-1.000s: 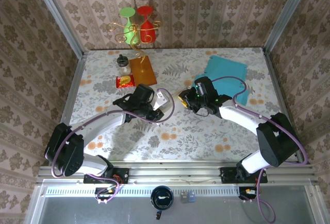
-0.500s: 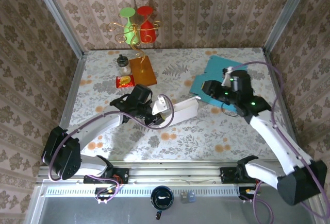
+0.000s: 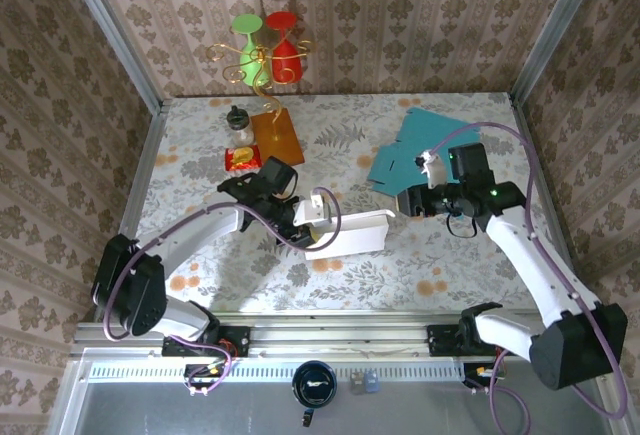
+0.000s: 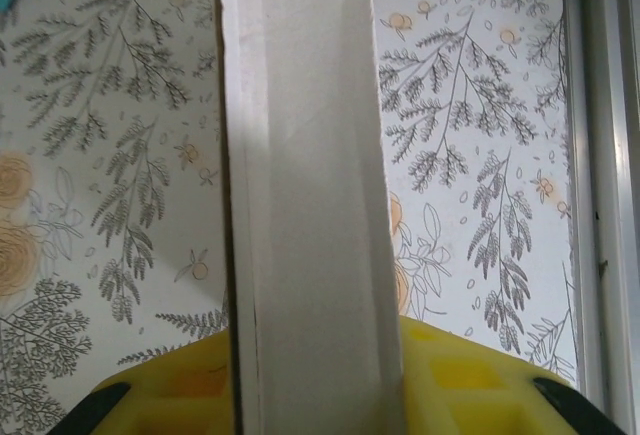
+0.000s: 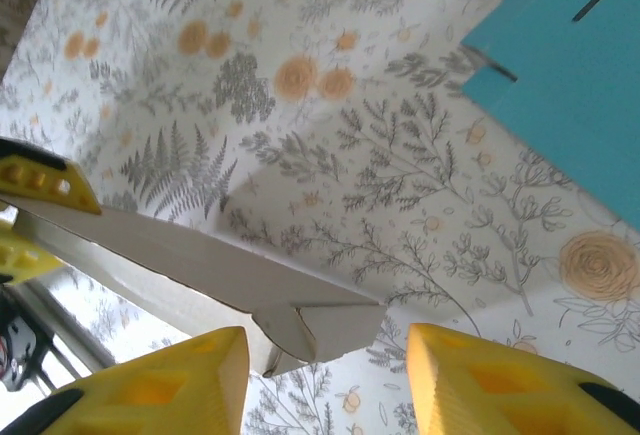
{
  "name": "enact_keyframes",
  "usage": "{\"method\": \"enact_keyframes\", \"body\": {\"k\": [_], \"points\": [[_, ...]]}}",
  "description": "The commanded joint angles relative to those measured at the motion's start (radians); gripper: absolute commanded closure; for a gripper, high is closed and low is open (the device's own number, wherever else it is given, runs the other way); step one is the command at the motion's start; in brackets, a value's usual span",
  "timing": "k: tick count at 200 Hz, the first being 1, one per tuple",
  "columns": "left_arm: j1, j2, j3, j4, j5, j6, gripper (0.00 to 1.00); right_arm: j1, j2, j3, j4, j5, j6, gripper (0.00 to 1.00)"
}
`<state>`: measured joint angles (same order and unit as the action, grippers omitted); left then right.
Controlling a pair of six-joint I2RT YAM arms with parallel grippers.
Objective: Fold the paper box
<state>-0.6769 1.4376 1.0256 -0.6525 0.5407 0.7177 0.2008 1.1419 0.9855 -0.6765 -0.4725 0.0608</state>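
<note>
The white box [image 3: 352, 235] lies lengthwise, left to right, over the middle of the table [image 3: 440, 265], a little toward the near side. The pictures do not show whether its underside rests on the table. The left end effector [image 3: 310, 217] is clenched on the box's left end. In the left wrist view, a long white panel runs straight away from the camera and is pinched between the yellow fingers [image 4: 460, 380]. The right end effector [image 3: 404, 201] is just beyond the box's right end, slightly to the far side, and is not touching it. It stands open and grasps nothing. In the right wrist view, the box's folded end sits ahead of the gap between the two spread fingers [image 5: 160, 385], with bare table between them. A teal sheet [image 3: 418, 145] lies flat on the far right of the table, beyond the right end effector and well apart from the box.
</note>
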Motion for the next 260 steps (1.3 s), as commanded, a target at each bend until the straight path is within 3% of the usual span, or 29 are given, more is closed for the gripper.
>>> {"method": "enact_keyframes", "body": {"k": [1, 50, 160, 260], "points": [[0.010, 0.022, 0.047, -0.070, 0.039, 0.054, 0.72, 0.028, 0.036, 0.069, -0.063, -0.069, -0.093, 0.51], [0.011, 0.030, 0.047, -0.075, 0.033, 0.055, 0.72, 0.082, 0.117, 0.093, -0.109, -0.105, -0.110, 0.52], [0.013, 0.034, 0.051, -0.069, 0.036, 0.042, 0.72, 0.151, 0.150, 0.070, -0.144, 0.068, -0.133, 0.53], [0.011, 0.033, 0.049, -0.064, 0.040, 0.032, 0.73, 0.173, 0.172, 0.100, -0.133, 0.120, -0.130, 0.71]]}}
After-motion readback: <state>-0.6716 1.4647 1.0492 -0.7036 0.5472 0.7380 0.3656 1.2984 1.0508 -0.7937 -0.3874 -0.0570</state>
